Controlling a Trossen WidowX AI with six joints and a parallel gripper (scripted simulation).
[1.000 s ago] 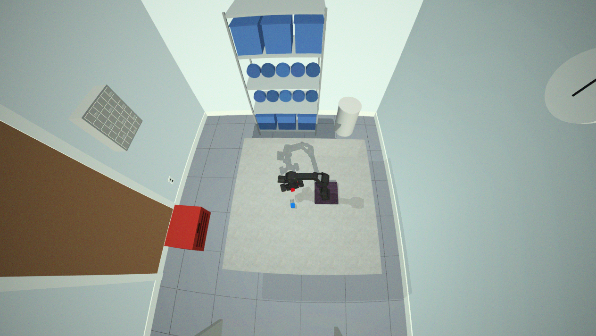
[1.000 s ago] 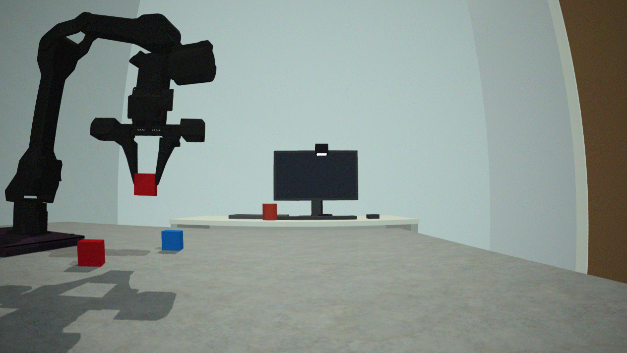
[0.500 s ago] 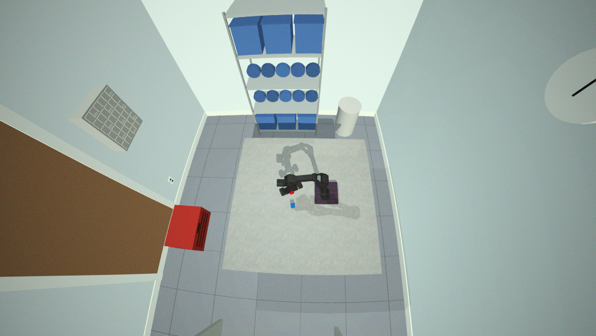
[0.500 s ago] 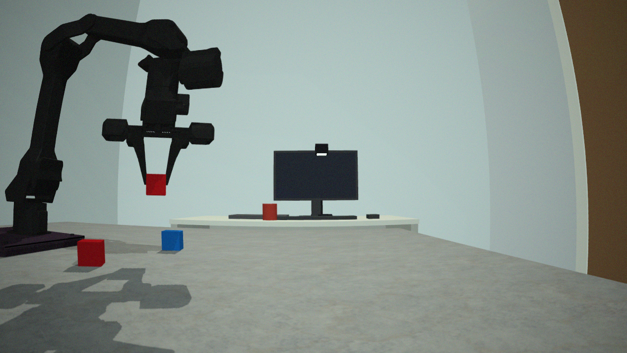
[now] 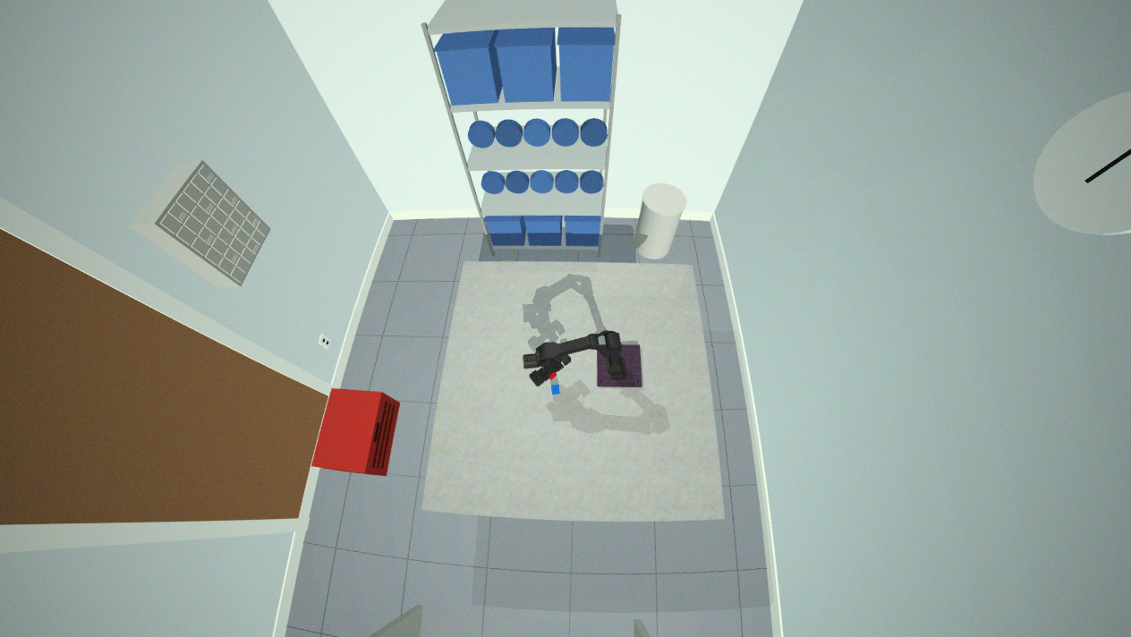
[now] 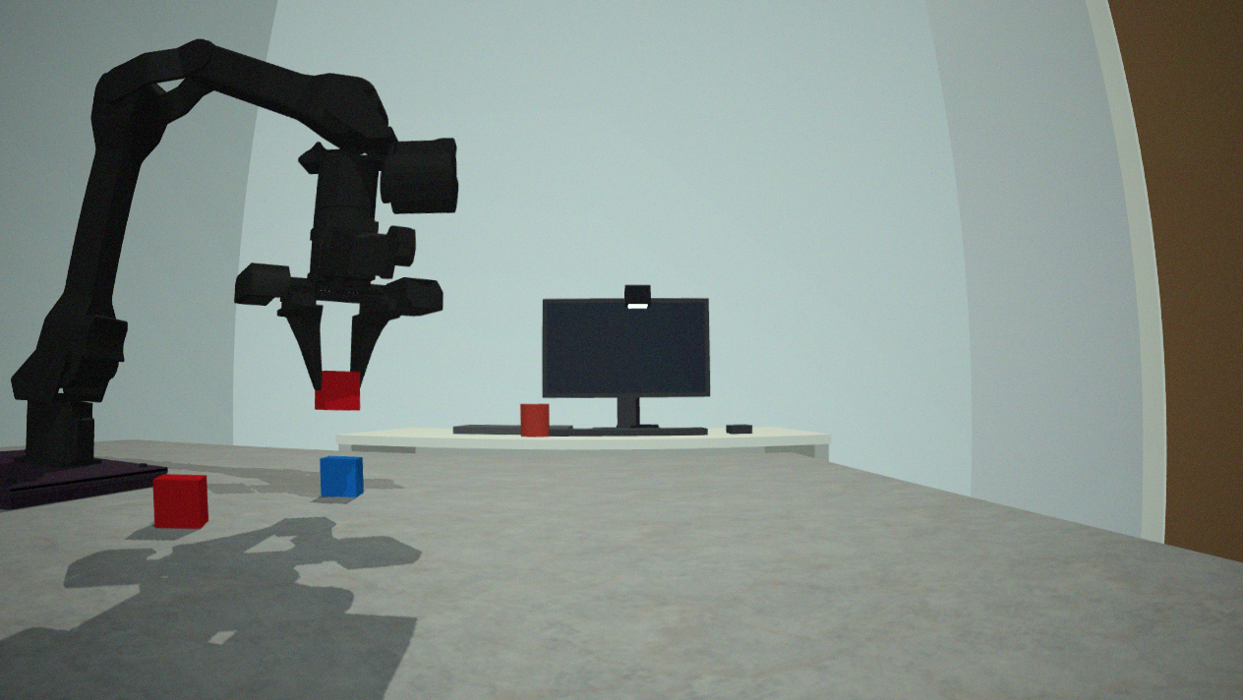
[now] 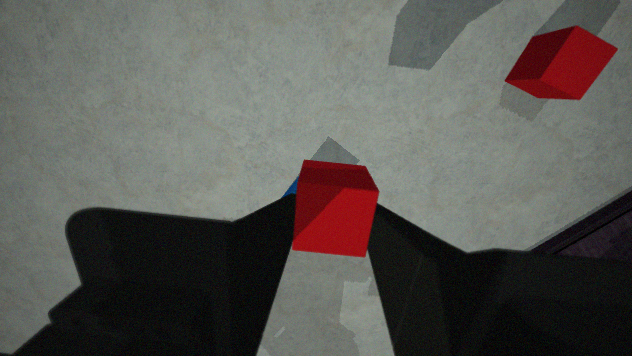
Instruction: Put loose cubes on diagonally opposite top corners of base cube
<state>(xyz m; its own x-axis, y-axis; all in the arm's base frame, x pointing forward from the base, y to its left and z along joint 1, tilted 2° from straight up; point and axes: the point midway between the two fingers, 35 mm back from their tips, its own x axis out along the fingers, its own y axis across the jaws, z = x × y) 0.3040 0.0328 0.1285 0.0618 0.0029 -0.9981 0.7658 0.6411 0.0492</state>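
Note:
My gripper [image 5: 552, 372] [image 6: 338, 382] [image 7: 331, 206] is shut on a red cube [image 6: 337, 395] [image 7: 334, 220] and holds it well above the table, close to level. The blue cube [image 5: 555, 389] [image 6: 340, 476] [image 7: 291, 190], which I take for the base cube, stands on the table. It is lower than the held cube, which hides most of it in the wrist view. Nothing rests on its top. The other red cube [image 6: 180, 501] [image 7: 575, 65] stands on the table, apart from the blue one and nearer the arm's base. The arm hides it in the top view.
The purple base plate [image 5: 633, 377] [image 6: 112, 483] [image 7: 607, 235] of the arm is on the grey table [image 5: 490, 458] [image 6: 783, 591]. A desk behind bears a monitor [image 6: 625, 347] and a red cup [image 6: 534, 420]. A shelf rack [image 5: 539, 160] and a red cabinet [image 5: 344, 431] stand beyond the table.

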